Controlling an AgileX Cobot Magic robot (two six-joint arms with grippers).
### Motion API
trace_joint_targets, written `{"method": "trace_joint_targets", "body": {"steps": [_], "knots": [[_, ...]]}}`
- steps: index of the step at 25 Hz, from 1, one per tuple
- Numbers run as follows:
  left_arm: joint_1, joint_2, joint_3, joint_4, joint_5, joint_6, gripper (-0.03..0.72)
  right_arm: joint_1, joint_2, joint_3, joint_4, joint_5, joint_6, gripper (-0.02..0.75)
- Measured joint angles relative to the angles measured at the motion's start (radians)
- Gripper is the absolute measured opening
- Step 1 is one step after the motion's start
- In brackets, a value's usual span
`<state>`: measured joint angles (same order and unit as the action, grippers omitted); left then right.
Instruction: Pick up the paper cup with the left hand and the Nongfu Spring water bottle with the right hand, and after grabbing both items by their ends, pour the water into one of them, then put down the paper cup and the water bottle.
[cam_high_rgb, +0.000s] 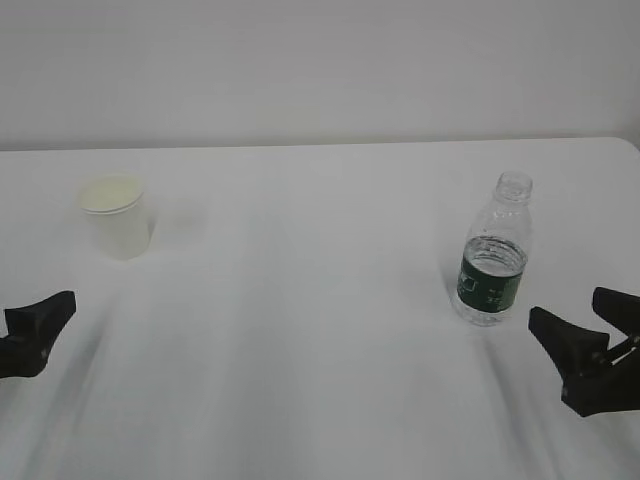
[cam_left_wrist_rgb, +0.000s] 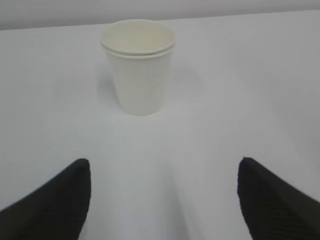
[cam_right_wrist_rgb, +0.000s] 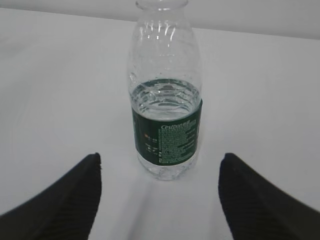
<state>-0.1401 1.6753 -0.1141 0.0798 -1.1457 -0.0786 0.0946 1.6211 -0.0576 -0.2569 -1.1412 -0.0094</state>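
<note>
Paper cup (cam_left_wrist_rgb: 138, 67) standing upright on white counter (cam_high_rgb: 320, 350), far left. Left tool (cam_left_wrist_rgb: 162, 197) sitting short of cup, fingers spread wide, gripping nothing. Water bottle (cam_right_wrist_rgb: 165, 107) standing upright at right, capless, water (cam_right_wrist_rgb: 164, 97) reaching label top. Right tool (cam_right_wrist_rgb: 160, 197) sitting short of bottle, fingers wide apart, gripping nothing.

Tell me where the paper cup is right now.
The paper cup stands upright on the white table, far left in the exterior view, ahead of the open left gripper and well apart from the water bottle.
</note>
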Motion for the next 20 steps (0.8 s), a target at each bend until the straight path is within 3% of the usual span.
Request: {"method": "trace_joint_targets", "body": {"steps": [7, 20], "knots": [[0.000, 0.000, -0.022, 0.000, 0.000, 0.000, 0.669, 0.000, 0.073, -0.026, 0.000, -0.004, -0.002, 0.655], [0.000, 0.002, -0.023, 0.003, 0.000, 0.000, 0.633, 0.000, 0.245, -0.159, 0.000, -0.006, -0.002, 0.661]]}}
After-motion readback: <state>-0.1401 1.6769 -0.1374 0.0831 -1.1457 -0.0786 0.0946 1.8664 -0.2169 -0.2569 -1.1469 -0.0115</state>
